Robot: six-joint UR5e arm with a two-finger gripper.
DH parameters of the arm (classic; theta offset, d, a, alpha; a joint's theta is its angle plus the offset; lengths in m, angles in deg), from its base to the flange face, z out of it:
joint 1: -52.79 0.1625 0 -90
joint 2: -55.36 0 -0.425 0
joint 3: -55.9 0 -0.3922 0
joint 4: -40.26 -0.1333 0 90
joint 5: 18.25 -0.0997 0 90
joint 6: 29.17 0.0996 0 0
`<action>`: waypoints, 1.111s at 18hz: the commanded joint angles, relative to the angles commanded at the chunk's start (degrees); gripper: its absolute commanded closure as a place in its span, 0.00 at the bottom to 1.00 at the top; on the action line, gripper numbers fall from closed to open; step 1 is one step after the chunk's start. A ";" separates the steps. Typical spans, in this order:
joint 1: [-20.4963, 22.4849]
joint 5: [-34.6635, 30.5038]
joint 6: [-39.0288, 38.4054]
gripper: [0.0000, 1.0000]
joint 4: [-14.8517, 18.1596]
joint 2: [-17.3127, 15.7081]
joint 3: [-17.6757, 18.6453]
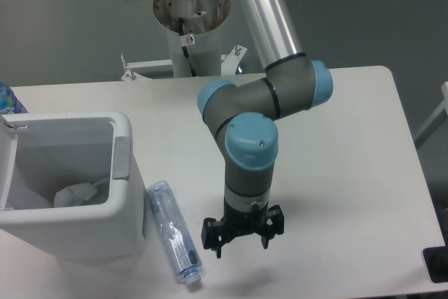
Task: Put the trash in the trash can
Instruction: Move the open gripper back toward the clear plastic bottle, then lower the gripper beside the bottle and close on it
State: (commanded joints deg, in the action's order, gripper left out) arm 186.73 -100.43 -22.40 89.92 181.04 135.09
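Note:
A clear bluish plastic bottle [173,232] lies on the table beside the trash can, its white cap toward the front edge. A crumpled white wrapper [75,194] rests inside the white boxy trash can [124,180] at the left. My gripper [242,244] hangs well above the table to the right of the bottle, apart from it. Its fingers are spread open and nothing is between them.
The arm's base column [190,19] stands behind the table at the back. A blue-and-white object [7,99] peeks in at the left edge behind the trash can. A dark object [437,265] sits at the table's front right corner.

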 joint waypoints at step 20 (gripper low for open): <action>-6.50 -2.11 -5.89 0.00 -0.09 7.47 -5.27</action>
State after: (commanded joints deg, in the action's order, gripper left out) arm 180.23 -102.54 -28.29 89.83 188.51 129.82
